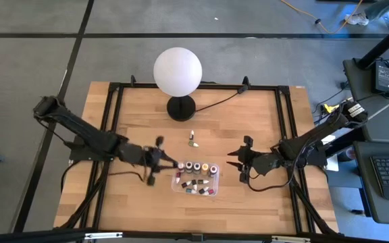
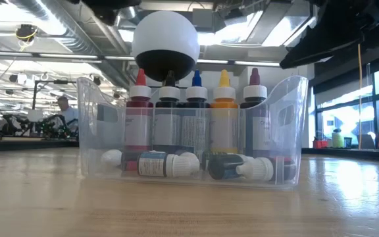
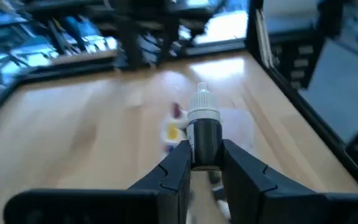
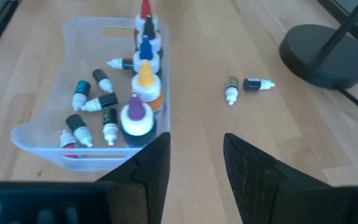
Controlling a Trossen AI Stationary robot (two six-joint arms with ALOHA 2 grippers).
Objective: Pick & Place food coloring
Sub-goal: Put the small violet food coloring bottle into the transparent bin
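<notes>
A clear plastic tray near the table's front middle holds food coloring bottles: a row of upright ones with red, dark, blue and yellow caps, and several small white-capped ones lying on its floor. Two more small bottles lie on the wood beyond the tray, toward the lamp. My left gripper hangs just left of the tray, shut on a dark bottle with a white pointed cap. My right gripper hovers open just right of the tray, with nothing between its fingers. My left gripper pinches the bottle's dark body between its two fingers, one on each side. The white cap sticks out beyond the fingertips. The bottle looks lifted clear of the table; how far back it reaches does not show.
A white globe lamp on a black base stands at the table's far middle, its cord running right. Black frame rails run along the table's left and right sides. Bare wood lies left of the tray and along the front edge.
</notes>
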